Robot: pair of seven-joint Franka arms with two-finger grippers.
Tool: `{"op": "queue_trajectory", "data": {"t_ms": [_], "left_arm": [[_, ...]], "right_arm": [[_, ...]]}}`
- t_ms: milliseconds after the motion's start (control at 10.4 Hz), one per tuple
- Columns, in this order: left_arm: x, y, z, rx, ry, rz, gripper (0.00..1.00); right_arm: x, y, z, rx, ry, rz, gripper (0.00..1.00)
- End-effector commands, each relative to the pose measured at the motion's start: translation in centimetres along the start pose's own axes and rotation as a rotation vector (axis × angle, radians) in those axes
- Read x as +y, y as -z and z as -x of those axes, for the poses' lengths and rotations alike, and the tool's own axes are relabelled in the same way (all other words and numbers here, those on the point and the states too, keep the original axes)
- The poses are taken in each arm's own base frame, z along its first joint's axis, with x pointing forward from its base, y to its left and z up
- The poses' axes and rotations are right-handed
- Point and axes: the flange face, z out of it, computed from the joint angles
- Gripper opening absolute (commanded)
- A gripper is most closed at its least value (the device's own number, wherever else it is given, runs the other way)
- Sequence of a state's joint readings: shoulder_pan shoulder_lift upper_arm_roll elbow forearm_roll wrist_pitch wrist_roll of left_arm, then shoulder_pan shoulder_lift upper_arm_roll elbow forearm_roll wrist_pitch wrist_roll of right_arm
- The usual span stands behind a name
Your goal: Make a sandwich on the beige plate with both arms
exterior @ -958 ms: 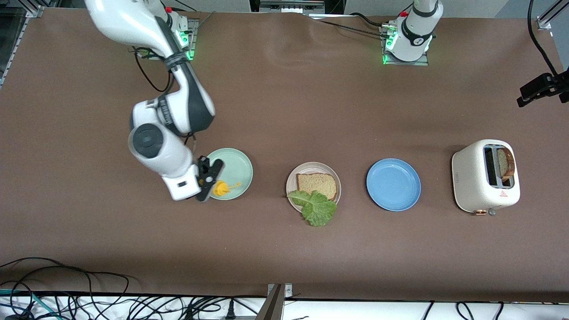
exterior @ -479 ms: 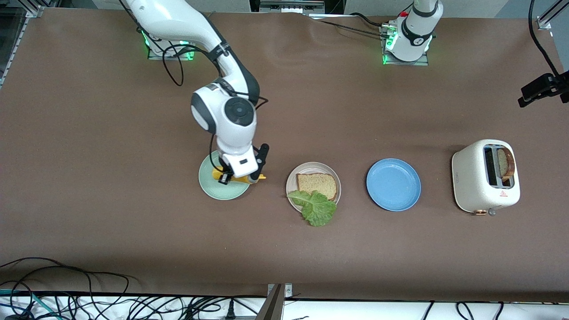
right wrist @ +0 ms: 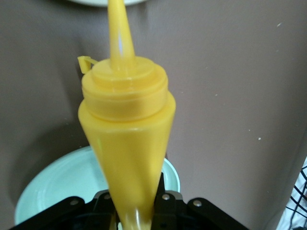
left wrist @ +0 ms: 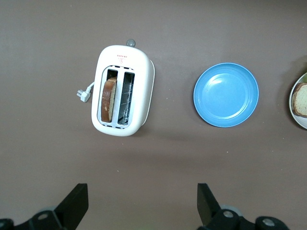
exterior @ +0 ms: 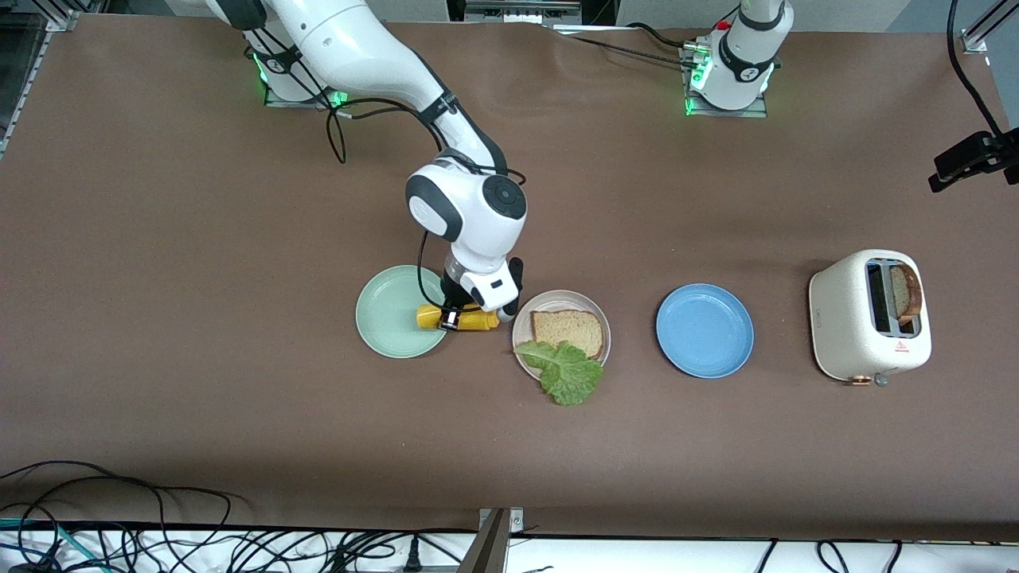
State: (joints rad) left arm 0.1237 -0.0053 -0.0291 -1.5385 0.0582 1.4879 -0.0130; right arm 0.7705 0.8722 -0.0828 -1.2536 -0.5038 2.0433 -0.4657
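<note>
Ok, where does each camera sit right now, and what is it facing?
Front: high across the table, facing both arms' bases; right gripper holds a yellow squeeze bottle.
Left wrist: above the toaster and blue plate; left gripper open.
Right wrist: along the bottle toward the mint green plate.
Front and left wrist share toaster and blue plate.

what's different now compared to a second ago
The right gripper, shut on the yellow squeeze bottle, has carried it off the mint green plate toward the beige plate. Bread, lettuce, blue plate and toaster are unchanged; the left arm waits.
</note>
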Motion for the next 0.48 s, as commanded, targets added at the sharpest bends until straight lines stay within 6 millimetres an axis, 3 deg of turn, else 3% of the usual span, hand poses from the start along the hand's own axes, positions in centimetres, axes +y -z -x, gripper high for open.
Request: {"op": "queue_trajectory", "data": {"t_ms": [0, 383], "left_arm": [[-0.2, 0.5, -0.3, 0.003, 0.004, -0.019, 1.0], [-0.2, 0.5, -0.3, 0.003, 0.003, -0.019, 1.0]], "right_arm": [[-1.0, -0.7, -2.0, -0.059, 0.04, 0.048, 0.0], [-1.6, -1.9, -2.5, -0.066, 0.048, 0.048, 0.0]]}}
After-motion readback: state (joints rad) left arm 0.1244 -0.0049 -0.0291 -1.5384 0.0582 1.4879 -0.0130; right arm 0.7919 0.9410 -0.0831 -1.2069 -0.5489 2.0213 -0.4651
